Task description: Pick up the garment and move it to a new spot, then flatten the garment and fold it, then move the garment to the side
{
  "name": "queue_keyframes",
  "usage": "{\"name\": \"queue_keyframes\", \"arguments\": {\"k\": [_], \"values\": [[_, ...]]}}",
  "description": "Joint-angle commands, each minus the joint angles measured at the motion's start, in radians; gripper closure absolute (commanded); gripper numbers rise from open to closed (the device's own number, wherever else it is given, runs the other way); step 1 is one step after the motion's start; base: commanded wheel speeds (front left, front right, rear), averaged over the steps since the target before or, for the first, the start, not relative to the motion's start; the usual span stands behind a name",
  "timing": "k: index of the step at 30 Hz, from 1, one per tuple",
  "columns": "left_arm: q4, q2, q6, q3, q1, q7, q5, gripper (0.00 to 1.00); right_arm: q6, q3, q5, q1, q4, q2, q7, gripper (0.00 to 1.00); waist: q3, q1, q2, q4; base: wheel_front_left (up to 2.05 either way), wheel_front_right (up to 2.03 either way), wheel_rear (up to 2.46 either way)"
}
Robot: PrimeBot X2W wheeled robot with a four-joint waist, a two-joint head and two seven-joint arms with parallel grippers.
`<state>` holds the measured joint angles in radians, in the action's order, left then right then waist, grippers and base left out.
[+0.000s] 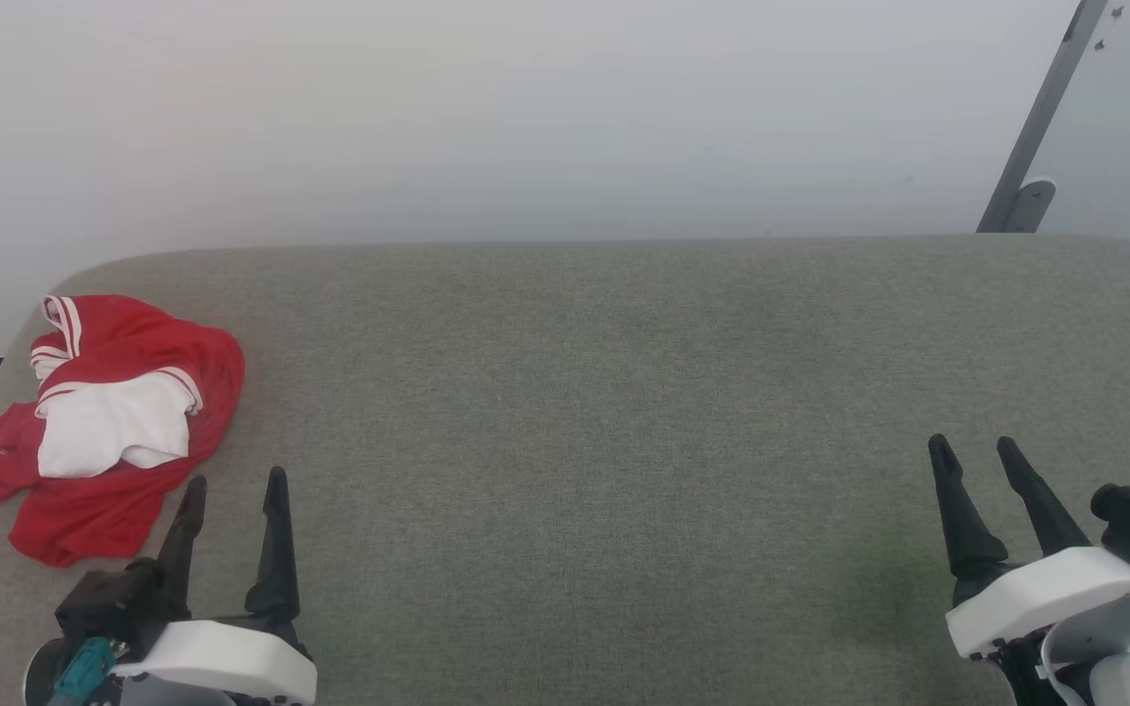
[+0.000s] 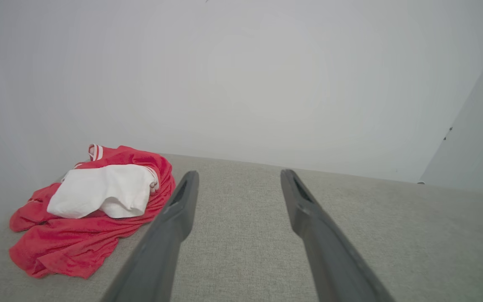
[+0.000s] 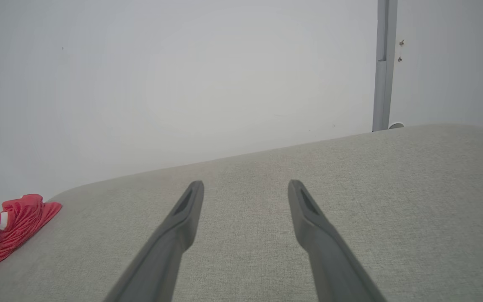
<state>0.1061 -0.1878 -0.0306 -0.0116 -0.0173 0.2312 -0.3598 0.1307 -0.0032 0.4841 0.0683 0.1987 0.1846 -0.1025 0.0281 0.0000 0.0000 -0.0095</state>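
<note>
The garment (image 1: 124, 382) lies crumpled at the far left of the grey padded table, red cloth with a white sleeve on top and striped trim showing. In the left wrist view the garment (image 2: 86, 235) sits left of and just beyond the fingers. My left gripper (image 1: 236, 480) hovers open at the lower left, its fingertips close to the garment's near right edge, nothing between them. My right gripper (image 1: 975, 446) stands open at the lower right, far from the cloth. The right wrist view catches the garment (image 3: 11, 230) at its left edge.
The grey table (image 1: 604, 412) stretches wide between the two grippers, its far edge against a pale wall. A grey metal post (image 1: 1041, 127) leans up at the back right. The table's left edge runs close beside the garment.
</note>
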Motion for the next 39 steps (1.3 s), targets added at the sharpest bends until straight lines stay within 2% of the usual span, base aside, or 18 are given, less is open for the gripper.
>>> {"name": "queue_keyframes", "arguments": {"k": [1,17,32,39], "values": [[-0.006,-0.006,-0.002,-0.001,-0.008,0.01,0.022,0.0,0.0,0.0,-0.023,0.003,-0.009,0.004,-0.008,0.0,0.001,0.0,0.0,0.0,0.0,0.0,0.0],[-0.013,-0.006,0.006,0.004,-0.018,0.037,0.112,0.0,0.0,-0.005,-0.116,0.001,-0.016,0.008,-0.027,0.0,0.005,0.0,0.0,-0.003,0.0,0.0,0.0],[0.015,0.013,0.031,0.019,-0.005,0.035,0.071,0.0,0.0,-0.013,-0.117,-0.008,-0.019,0.005,-0.032,0.0,0.008,0.0,0.0,0.002,0.0,0.0,0.0],[0.046,0.005,0.02,0.045,0.01,0.035,0.059,0.0,0.0,0.007,-0.108,-0.019,-0.022,0.01,-0.025,0.0,0.021,0.0,0.0,0.047,0.0,0.0,0.0]]}}
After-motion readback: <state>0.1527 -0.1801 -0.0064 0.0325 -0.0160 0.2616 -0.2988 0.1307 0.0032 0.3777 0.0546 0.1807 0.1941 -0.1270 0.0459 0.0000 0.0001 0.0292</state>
